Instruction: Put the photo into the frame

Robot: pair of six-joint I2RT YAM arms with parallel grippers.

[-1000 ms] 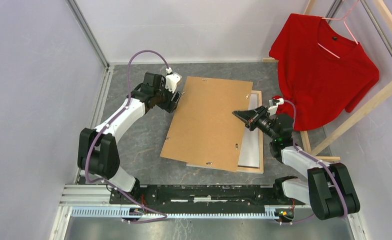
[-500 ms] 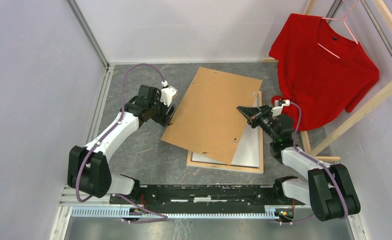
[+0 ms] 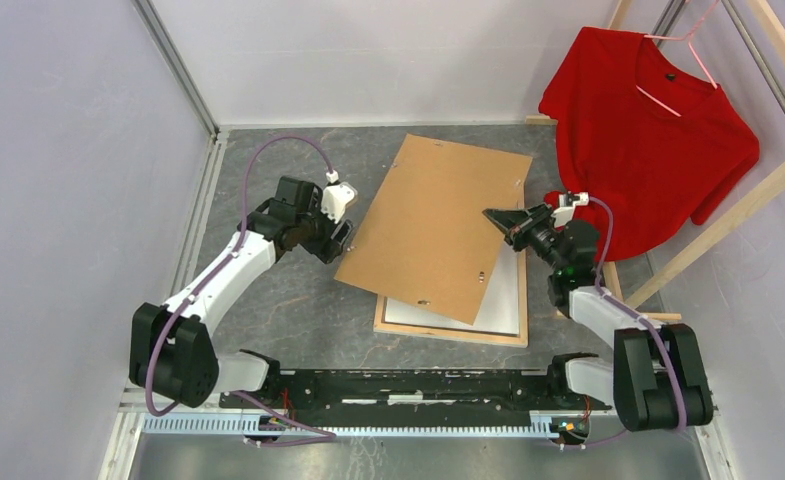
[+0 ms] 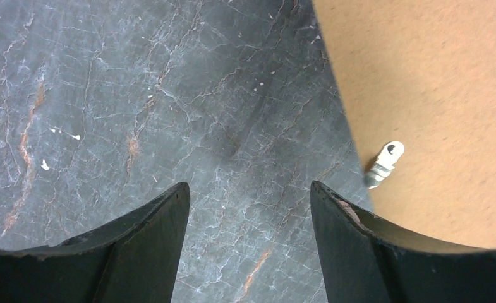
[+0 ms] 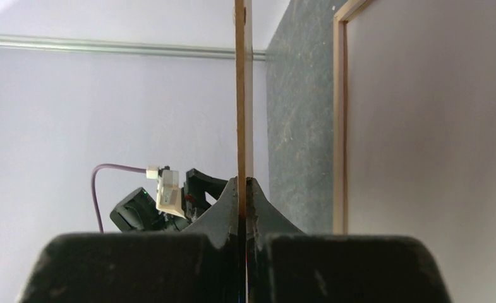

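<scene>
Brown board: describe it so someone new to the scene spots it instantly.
On the dark table, left of the red shirt, a big board overlaps the wooden frame. It is plain brown with small metal clips, one edge pinched by the right gripper.

Pale lilac walls [image 3: 68, 150] enclose a grey marbled tabletop [image 3: 278, 300]; a red shirt [image 3: 648, 130] hangs on a bare-wood rack [image 3: 728, 217].

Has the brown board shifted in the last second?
Yes. The brown board, held by the right gripper, has swung clockwise and rearward over the frame, baring its near-left corner.
</scene>
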